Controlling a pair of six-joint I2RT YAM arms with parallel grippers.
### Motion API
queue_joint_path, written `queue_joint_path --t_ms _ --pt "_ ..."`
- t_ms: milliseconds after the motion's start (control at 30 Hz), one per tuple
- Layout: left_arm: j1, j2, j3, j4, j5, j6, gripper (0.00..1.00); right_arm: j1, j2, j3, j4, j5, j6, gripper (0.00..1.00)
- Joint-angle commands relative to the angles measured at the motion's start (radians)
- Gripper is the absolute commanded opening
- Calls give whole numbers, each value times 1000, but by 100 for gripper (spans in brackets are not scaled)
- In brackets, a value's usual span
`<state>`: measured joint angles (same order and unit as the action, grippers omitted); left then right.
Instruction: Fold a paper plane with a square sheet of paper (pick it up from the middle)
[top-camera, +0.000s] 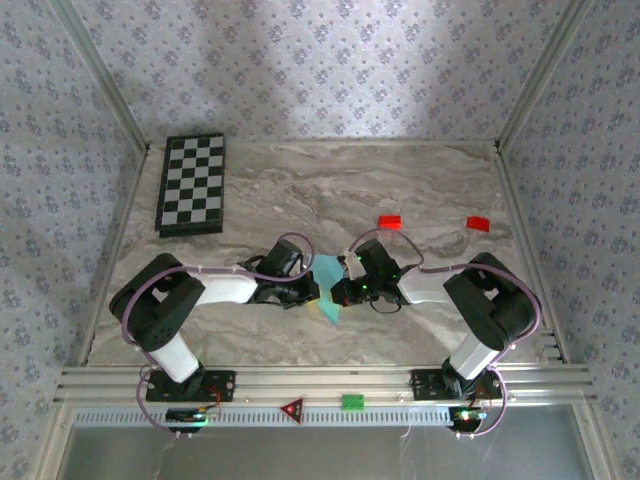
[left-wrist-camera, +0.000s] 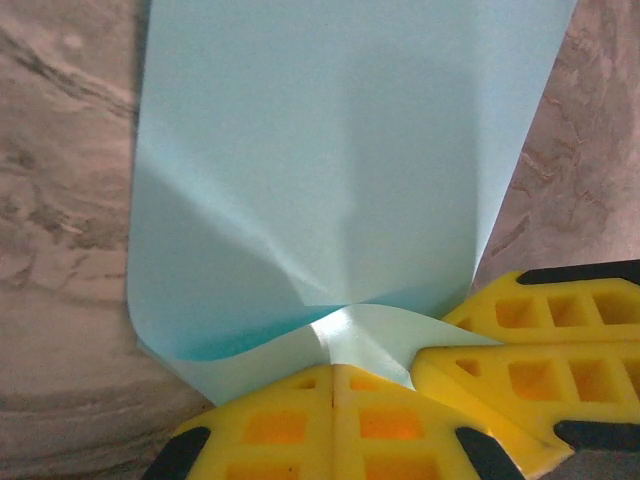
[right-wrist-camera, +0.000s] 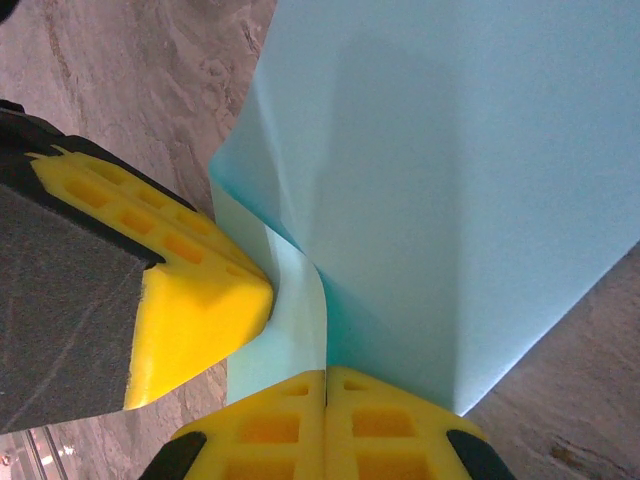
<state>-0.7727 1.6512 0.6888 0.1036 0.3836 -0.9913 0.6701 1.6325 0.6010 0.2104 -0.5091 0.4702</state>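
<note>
Paper plane (top-camera: 328, 290): a loosely creased cyan sheet, mid-table between both arms. Through the left wrist camera I see the left gripper (left-wrist-camera: 335, 385), fingers pressed together, pinching the sheet's edge. The right wrist camera shows me the right gripper (right-wrist-camera: 326, 385) pinching alongside. From overhead I see a chessboard (top-camera: 192, 184) far left and red blocks (top-camera: 389, 222) far right.

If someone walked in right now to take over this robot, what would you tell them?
Left gripper: shut on the paper.
Right gripper: shut on it too, pinching right beside the left one.
Where: mid-table between the two arms, fanning out from the pinch.
Done: sheet gripped.
Left: only soft bends show and no sharp creases, so likely all the plane's folds.
</note>
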Motion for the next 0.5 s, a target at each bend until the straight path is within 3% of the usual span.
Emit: queue_joint_path --t_ms 0,133,467 --pt "-7 -41 33 -53 -18 36 2 7 13 -7 -82 49 -15 0" --pt "-10 -78 43 -31 -11 41 7 6 12 -7 -86 51 -16 0" --pt "-13 -12 29 -11 4 46 2 7 12 -6 -86 50 -15 0"
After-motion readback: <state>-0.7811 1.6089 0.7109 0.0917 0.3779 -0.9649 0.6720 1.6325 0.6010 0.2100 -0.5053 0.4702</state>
